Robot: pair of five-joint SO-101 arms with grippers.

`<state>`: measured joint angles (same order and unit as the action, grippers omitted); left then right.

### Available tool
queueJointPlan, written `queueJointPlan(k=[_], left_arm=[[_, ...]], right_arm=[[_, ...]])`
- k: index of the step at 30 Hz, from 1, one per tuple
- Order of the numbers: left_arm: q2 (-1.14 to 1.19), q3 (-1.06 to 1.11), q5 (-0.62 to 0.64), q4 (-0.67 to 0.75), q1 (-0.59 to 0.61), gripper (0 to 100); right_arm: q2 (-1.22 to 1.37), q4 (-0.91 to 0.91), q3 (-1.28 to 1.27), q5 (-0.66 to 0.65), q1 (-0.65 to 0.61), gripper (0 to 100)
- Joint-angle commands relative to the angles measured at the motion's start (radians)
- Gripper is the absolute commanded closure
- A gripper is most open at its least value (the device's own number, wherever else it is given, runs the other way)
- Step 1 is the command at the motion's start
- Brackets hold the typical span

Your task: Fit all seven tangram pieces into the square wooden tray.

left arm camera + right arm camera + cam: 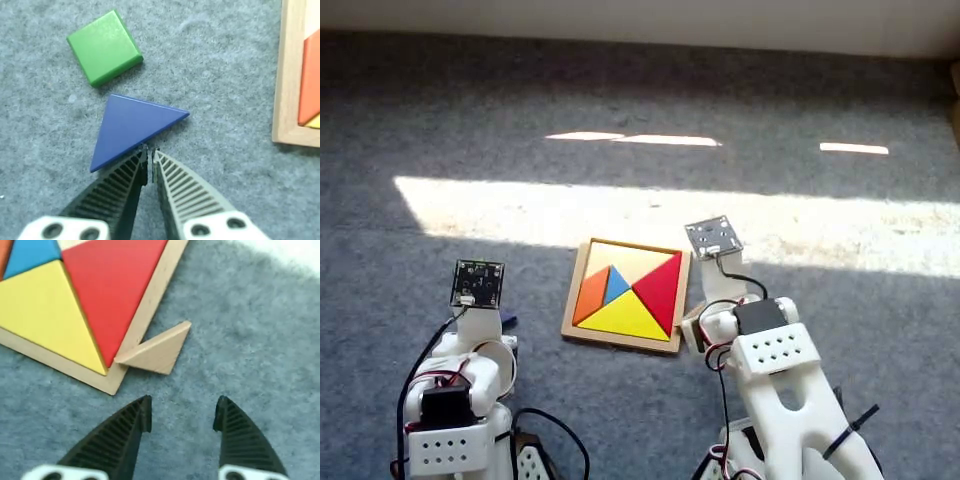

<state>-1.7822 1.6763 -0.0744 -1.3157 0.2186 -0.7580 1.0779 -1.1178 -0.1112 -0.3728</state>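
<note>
Bench [440, 120]: covered in grey carpet-like fabric, with a broad band of sunlight across the far half.
Right arm [775, 370]: white, on the near side, its wrist just beside the tray's right edge.
Left arm [455, 400]: white, on the near side, well to the left of the tray.
Square wooden tray [576, 288]: lies flat between the two arms, slightly turned; four coloured pieces sit inside it, and a pale patch remains along its far edge.
Yellow triangle [625, 318]: in the tray, against the near rim.
Red triangle [660, 285]: in the tray, against the right rim, touching the yellow one.
Orange piece [592, 292]: in the tray, against the left rim.
Light blue triangle [615, 285]: in the tray, between the orange and red pieces.
Dark blue triangle [130, 127]: flat on the bench, outside the tray.
Green square [104, 47]: on the bench, just beyond the dark blue triangle, apart from it.
Plain wooden triangle [157, 352]: on the bench, one corner touching the tray's outer rim near the red triangle.
Left jaws: together, gripping nothing, tips at the dark blue triangle's near edge.
Right jaws: apart, empty, above bare bench short of the plain wooden triangle.
</note>
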Motion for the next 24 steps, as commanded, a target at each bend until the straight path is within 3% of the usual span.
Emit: queueJointPlan(k=[1,9,24], left_arm=[[-0.041,0.019,-0.006,-0.008,0.013,96],[-0.041,0.019,-0.006,-0.008,0.013,96],[-0.041,0.019,-0.006,-0.008,0.013,96]], right_arm=[[-0.016,-0.012,0.002,-0.083,-0.019,76.1],[-0.013,-0.102,-0.002,-0.146,-0.107,76.1],[0.257,-0.315,-0.002,-0.19,-0.108,76.1]])
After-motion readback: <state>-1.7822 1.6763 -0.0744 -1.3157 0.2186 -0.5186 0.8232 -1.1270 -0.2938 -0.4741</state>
